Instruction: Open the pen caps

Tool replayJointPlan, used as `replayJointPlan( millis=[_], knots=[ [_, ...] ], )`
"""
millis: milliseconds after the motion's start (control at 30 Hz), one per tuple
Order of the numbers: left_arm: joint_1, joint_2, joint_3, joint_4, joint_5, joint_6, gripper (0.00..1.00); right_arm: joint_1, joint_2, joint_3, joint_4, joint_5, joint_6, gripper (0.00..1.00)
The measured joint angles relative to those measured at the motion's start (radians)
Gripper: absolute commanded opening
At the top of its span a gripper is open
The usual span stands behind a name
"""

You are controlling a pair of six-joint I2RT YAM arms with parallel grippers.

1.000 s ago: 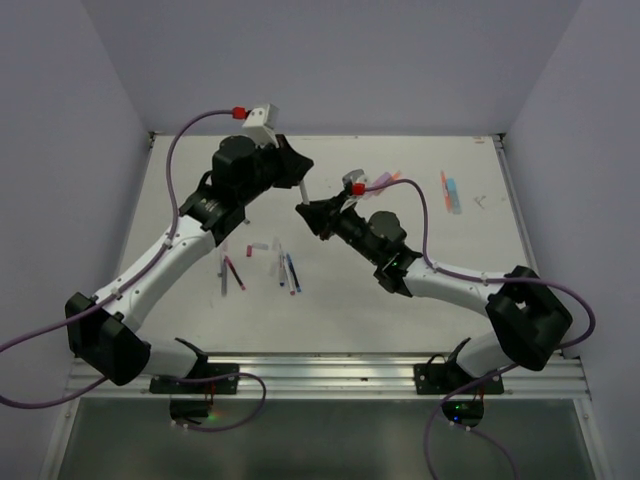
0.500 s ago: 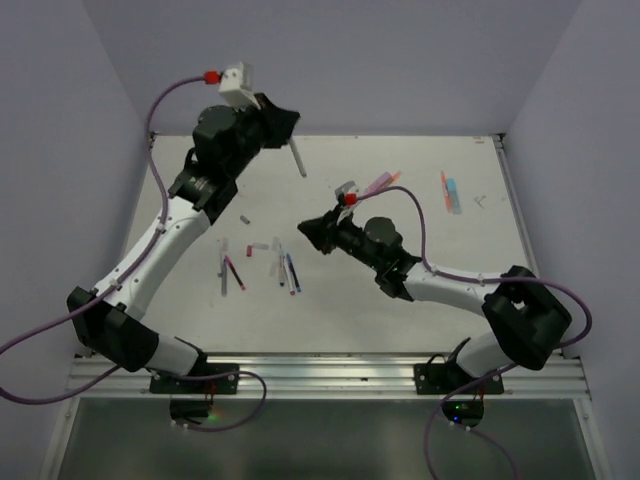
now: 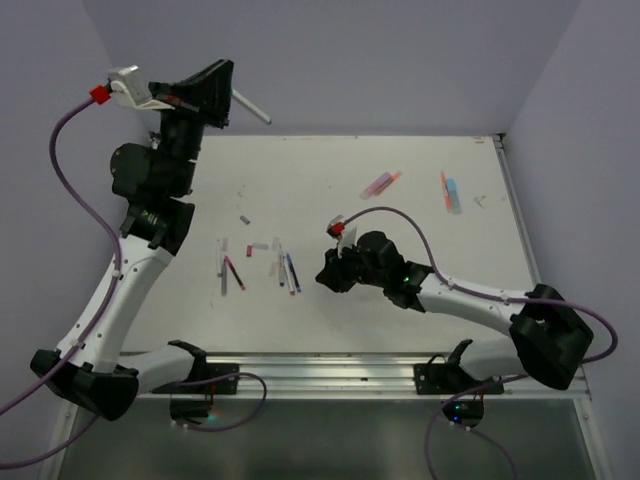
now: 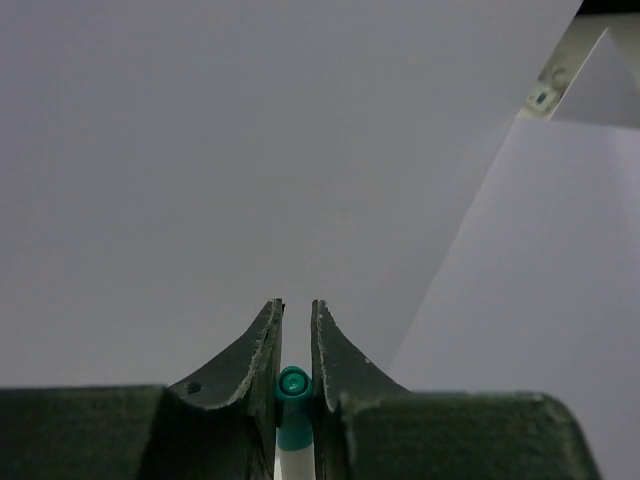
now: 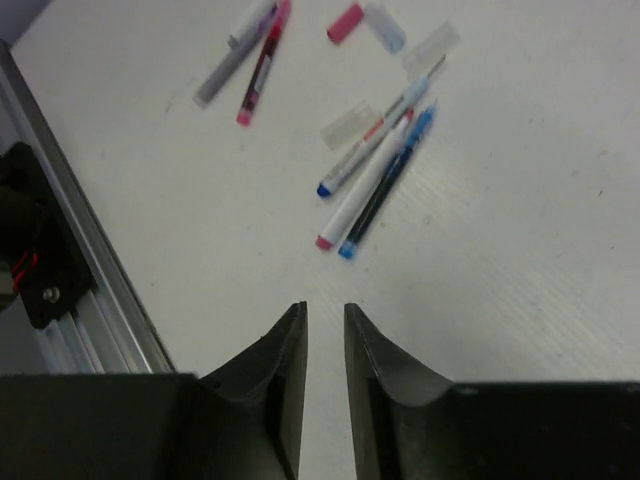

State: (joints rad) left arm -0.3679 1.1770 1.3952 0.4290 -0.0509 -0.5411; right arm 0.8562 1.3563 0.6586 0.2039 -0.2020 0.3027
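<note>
Left gripper: raised high above the far left corner of the table, clenching one pen.
Held pen: white body with a teal end, sitting pinched between the left fingers. In the top view its light shaft is sticking out of the gripper, slanting down to the right, well clear of the table.
Right gripper: hovering low over the table's middle, pointing toward the near left. Its fingers are standing close together with a narrow slit between them. Only table is showing through the slit, and nothing is being pinched.
Pens ahead of the right gripper: three are lying side by side, almost touching. They are a white pen with a blue tip, a white pen with a pink tip and a blue pen.
Pens further left: a grey pen and a dark red pen are lying next to each other.
Far pens: a pink-purple pen and an orange and light blue pair are lying near the far right, well apart from the rest.
Caps: a red cap, a light blue cap and two clear caps are lying loose around the three pens. A small grey cap is lying alone further back.
</note>
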Motion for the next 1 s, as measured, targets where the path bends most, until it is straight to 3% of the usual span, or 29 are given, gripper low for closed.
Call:
replayJointPlan(
  millis=[33, 133, 233, 333, 567, 800, 1000],
  knots=[
    [0.000, -0.005, -0.034, -0.008, 0.007, 0.000, 0.00, 0.000, -0.026, 0.018, -0.018, 0.003, -0.008, 0.38],
    [0.000, 0.005, -0.112, -0.082, 0.040, -0.001, 0.00, 0.000, -0.103, 0.086, -0.081, 0.033, -0.031, 0.50],
    [0.000, 0.019, -0.163, -0.171, 0.093, -0.008, 0.00, 0.000, -0.149, 0.155, -0.139, 0.063, -0.056, 0.69],
    [0.000, 0.018, -0.204, -0.225, 0.146, -0.023, 0.00, 0.000, -0.171, 0.215, -0.192, 0.093, -0.081, 0.80],
    [-0.014, 0.014, -0.285, -0.290, 0.196, -0.098, 0.00, -0.002, -0.165, 0.325, -0.251, 0.138, -0.113, 0.81],
    [-0.101, 0.026, -0.318, -0.303, 0.191, -0.150, 0.00, -0.005, -0.100, 0.425, -0.248, 0.137, -0.128, 0.80],
    [-0.144, 0.045, -0.323, -0.303, 0.175, -0.182, 0.00, -0.005, -0.052, 0.442, -0.241, 0.138, -0.132, 0.71]
  ],
)
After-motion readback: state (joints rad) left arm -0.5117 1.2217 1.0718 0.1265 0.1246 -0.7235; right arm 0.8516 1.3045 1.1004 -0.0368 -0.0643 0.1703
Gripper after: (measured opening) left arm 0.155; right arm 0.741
